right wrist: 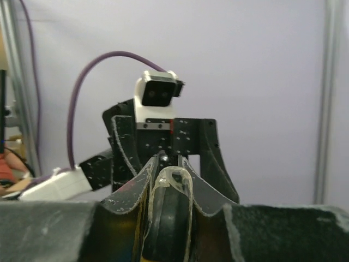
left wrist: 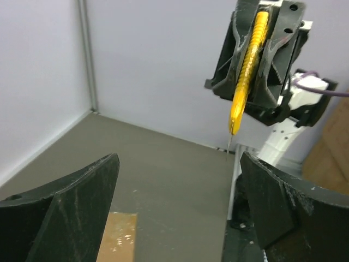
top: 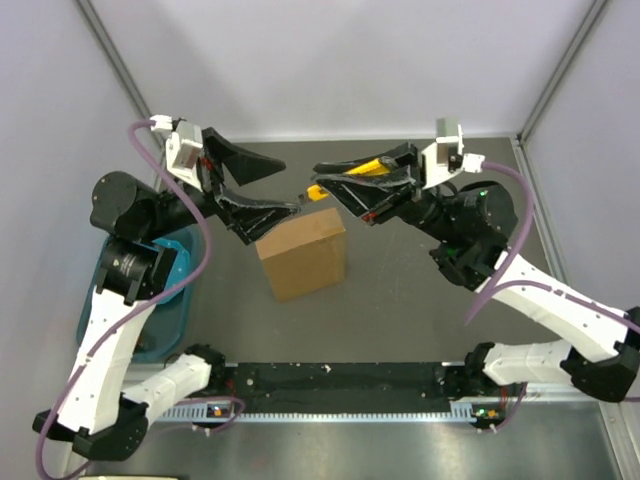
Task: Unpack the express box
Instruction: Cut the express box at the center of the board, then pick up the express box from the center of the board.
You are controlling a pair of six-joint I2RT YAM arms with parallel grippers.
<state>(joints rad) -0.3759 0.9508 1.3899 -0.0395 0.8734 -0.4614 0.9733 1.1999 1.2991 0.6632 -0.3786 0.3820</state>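
The express box (top: 300,255), plain brown cardboard, stands on the grey table in the middle; a strip of its top shows in the left wrist view (left wrist: 117,237). My right gripper (top: 325,182) is shut on the yellow utility knife (top: 366,165) and holds it in the air above the box's far edge, blade end toward the left arm. In the left wrist view the knife (left wrist: 248,60) hangs tip down with a thin blade out. My left gripper (top: 290,186) is open and empty, just left of the knife tip, above the box's far left corner. The right wrist view shows its gripper (right wrist: 170,174) clamped on the knife (right wrist: 166,218).
A teal bin (top: 170,300) sits at the table's left edge beside the left arm. White walls with metal posts close in the back and sides. A black rail (top: 340,378) runs along the near edge between the arm bases.
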